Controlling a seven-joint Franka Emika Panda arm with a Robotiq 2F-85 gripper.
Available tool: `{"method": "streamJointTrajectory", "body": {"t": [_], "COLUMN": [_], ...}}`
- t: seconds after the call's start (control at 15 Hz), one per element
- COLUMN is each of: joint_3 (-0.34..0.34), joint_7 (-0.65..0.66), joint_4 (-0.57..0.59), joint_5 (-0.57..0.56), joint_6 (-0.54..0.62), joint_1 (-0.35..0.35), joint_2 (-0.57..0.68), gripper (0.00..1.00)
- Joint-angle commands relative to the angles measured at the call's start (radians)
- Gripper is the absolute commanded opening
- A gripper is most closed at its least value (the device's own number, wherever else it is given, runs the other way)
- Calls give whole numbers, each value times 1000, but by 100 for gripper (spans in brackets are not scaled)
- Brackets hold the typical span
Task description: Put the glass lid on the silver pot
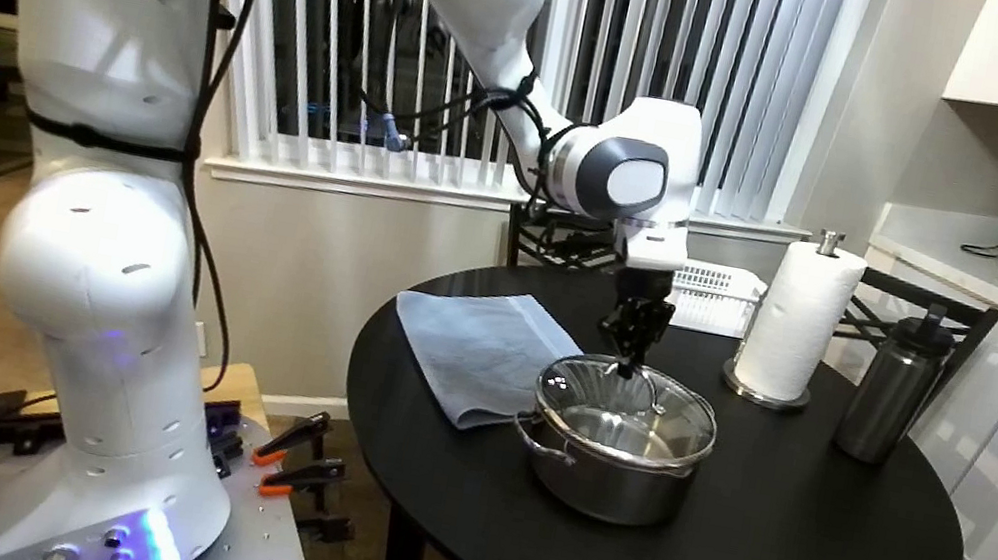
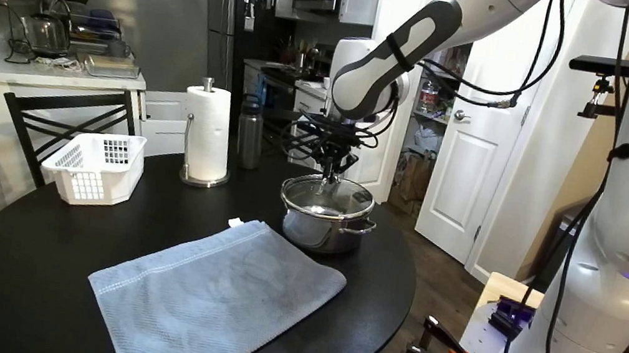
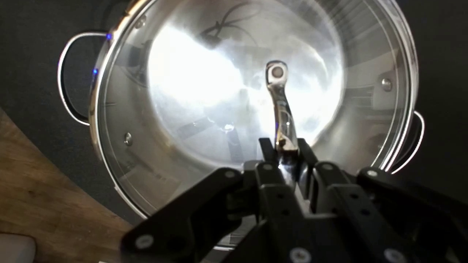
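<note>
Glass lid [image 3: 243,113], handle [image 3: 281,106] between jaws.

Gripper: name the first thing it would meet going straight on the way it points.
The gripper points down, so likely the lid first: its glass lies below the handle that the fingers look closed on. The pot is beneath. The gap to the glass is unclear.

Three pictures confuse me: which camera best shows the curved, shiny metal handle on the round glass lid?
The wrist view: the handle looks largest, though its near end disappears between black robot fingers. Both exterior views show it small, partly hidden.
</note>
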Motion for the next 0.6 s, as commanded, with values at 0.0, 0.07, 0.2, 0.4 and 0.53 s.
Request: {"method": "streamJointTrajectory", "body": {"t": [0.0,0.07,0.2,0.4,0.53], "joint_3": [5,11,-1,2,3], "joint_7": [-27,-46,-16,-28,-28], "joint_4": [41,46,28,41,42], "joint_5": [37,57,32,52,53], "joint_6": [-5,-9,-3,-3,-3], "joint_1": [-4,-7,3,3,3], "joint_2": [18,23,20,23,23], "gripper": [7,43,23,42,44]}}
